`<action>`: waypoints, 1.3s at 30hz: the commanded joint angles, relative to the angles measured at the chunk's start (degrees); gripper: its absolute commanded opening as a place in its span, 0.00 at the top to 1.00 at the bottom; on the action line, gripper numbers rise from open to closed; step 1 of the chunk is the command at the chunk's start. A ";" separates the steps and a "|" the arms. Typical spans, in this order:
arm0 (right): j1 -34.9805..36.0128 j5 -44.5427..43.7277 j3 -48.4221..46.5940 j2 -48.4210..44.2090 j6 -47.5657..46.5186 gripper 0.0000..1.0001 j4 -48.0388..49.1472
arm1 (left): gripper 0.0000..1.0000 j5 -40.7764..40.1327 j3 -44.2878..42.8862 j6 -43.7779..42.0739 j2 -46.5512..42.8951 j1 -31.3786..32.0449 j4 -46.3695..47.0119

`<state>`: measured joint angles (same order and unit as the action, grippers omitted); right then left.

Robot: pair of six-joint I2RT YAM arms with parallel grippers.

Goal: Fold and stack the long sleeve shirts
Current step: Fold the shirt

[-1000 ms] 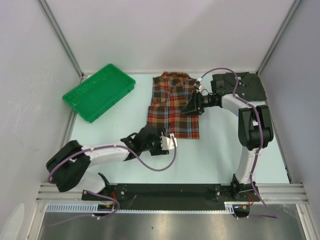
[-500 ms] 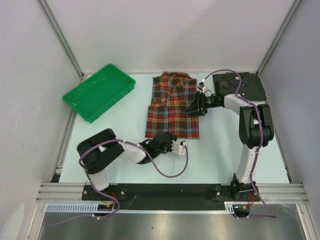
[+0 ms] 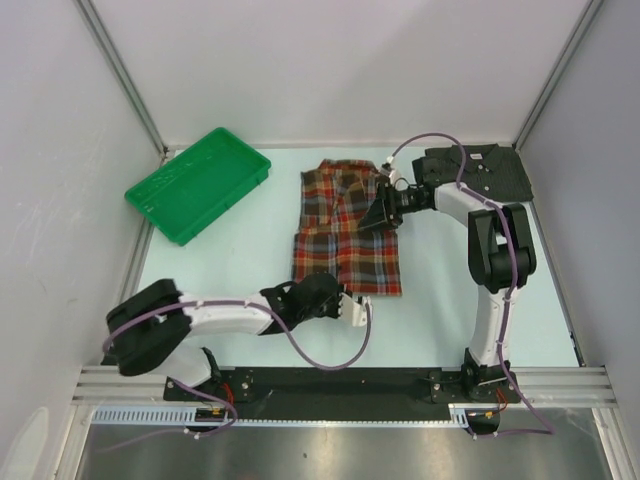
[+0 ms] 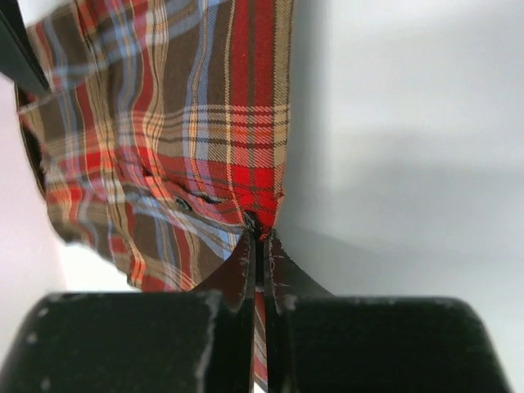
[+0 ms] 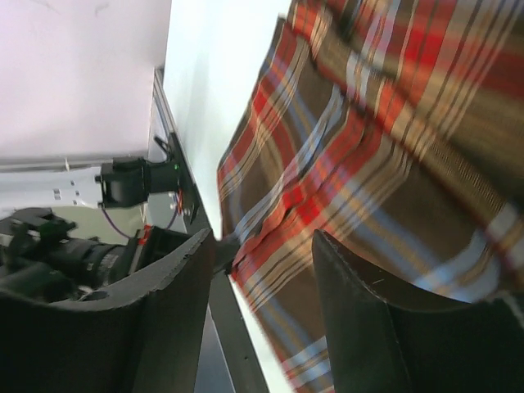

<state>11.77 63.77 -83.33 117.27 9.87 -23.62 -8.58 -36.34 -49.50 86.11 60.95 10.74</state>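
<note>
Item one: red, brown and navy plaid button-up cloth shirt [image 3: 345, 235], lying mid-way across the pale table [image 3: 440, 290]. My left gripper [image 4: 258, 241] is pinched tight on its near hem (cloth caught between the tips). My right gripper [image 5: 262, 241] is at the shirt's right edge, fingers spread apart.
Item two: plain dark charcoal grey cloth shirt [image 3: 490, 172], far right corner.
Item three: green plastic tray [image 3: 198, 183], far left.

Robot test cell in a laboratory. Plain white panels [image 3: 330, 70] enclose a pale table [image 3: 240, 250] on three sides, held by aluminium posts [image 3: 122, 80]. A black mounting rail [image 3: 340, 381] at 6 o'clock sits on slotted aluminium extrusion [image 3: 560, 380]. Purple cables [image 3: 335, 352] run exposed.
</note>
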 commanded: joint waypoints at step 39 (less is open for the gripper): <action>-6.14 -4.09 -10.28 -3.36 -33.86 0.05 -36.95 | 0.82 49.88 -67.71 -7.46 32.36 -28.77 -68.22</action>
<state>7.42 60.40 -96.12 119.13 -20.27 -56.93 34.44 -97.97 -50.41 113.21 33.91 -52.18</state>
